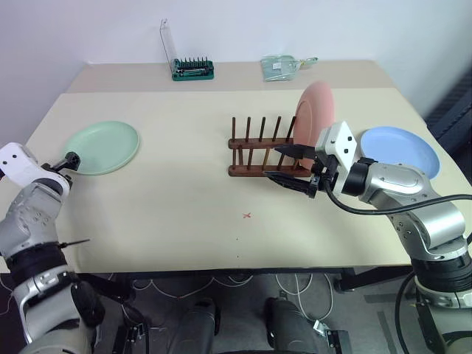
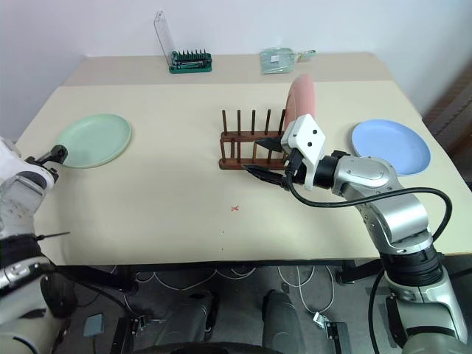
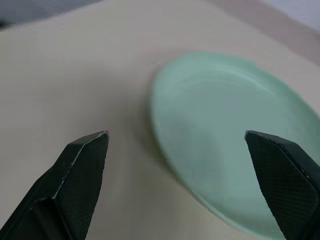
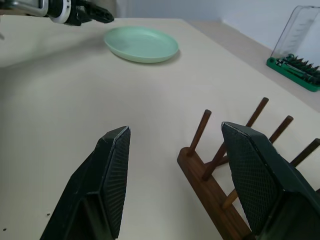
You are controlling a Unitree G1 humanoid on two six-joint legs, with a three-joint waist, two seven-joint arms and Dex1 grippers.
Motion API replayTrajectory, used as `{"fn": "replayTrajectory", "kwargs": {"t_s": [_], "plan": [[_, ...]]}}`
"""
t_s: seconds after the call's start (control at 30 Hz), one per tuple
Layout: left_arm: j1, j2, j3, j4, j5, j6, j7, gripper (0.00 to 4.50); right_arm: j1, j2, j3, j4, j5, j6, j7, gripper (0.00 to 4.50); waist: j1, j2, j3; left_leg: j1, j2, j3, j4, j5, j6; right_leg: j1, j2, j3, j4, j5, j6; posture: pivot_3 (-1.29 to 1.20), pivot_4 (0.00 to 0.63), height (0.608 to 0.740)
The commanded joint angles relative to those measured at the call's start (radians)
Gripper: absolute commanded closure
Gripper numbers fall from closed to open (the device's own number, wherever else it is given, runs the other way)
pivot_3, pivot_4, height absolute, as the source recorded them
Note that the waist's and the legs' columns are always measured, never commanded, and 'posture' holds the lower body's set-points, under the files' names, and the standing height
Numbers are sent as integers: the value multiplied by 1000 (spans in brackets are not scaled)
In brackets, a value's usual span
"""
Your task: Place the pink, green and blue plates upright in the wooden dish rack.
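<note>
left gripper (image 3: 175, 175): fingers spread wide with nothing between them, hovering just off the near edge of the green plate (image 1: 101, 147), close to the table's left edge.
right gripper (image 1: 289, 164): fingers parted and holding nothing, hanging just in front of the wooden dish rack (image 1: 262, 150), toward its right end (one finger looks over the near rail in the wrist view).
wooden dish rack: dark reddish-brown, two rails with rows of upright pegs, standing a little right of the table's middle.
in the rack: the pink plate (image 1: 315, 110) stands on edge at the right end, between the pegs; the other slots hold nothing.
green plate: lying flat on the left part of the table, well apart from the rack.
blue plate (image 1: 400, 153): lying flat on the right part of the table, behind the right forearm and near the right edge.
tool holder (image 1: 193, 68): small and green, with dark bits and a clear lid standing open, at the far edge of the table.
clear packet (image 1: 283, 66): lies at the far edge too, right of the tool holder (its contents cannot be made out).
table (image 1: 184, 199): pale beige top, with a small red cross mark (image 1: 248, 215) in front of the rack.
room: plain white wall behind the table; cables (image 1: 221, 284) trail on the grey floor under its near edge.
</note>
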Motion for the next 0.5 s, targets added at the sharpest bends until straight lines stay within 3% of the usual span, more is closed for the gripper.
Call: {"fn": "replayTrajectory", "kwargs": {"t_s": [0.03,0.2,0.3,0.5], "plan": [[-97,36,13,141,-11,9,31,20,14,7,-27,-29,-8,-12,-17,1547,0,0,0,0,0,0,0,0,0,0,0,0,0,0,0,0,150,740],[-213,45,5,328,-11,-8,35,20,34,11,-36,-52,-10,-6,-39,1547,-1,-1,0,0,0,0,0,1,-1,0,0,0,0,0,0,0,150,740],[-242,49,13,376,-14,-33,45,1204,39,10,-37,-58,-12,-6,-47,1547,-3,-1,0,0,0,0,0,1,-1,0,0,0,1,0,0,0,150,740],[-239,36,51,383,-52,-39,81,4194,47,7,-41,-67,-12,-6,-58,1547,-18,-1,0,0,0,-1,0,1,-2,-1,0,0,1,0,0,0,150,740]]}}
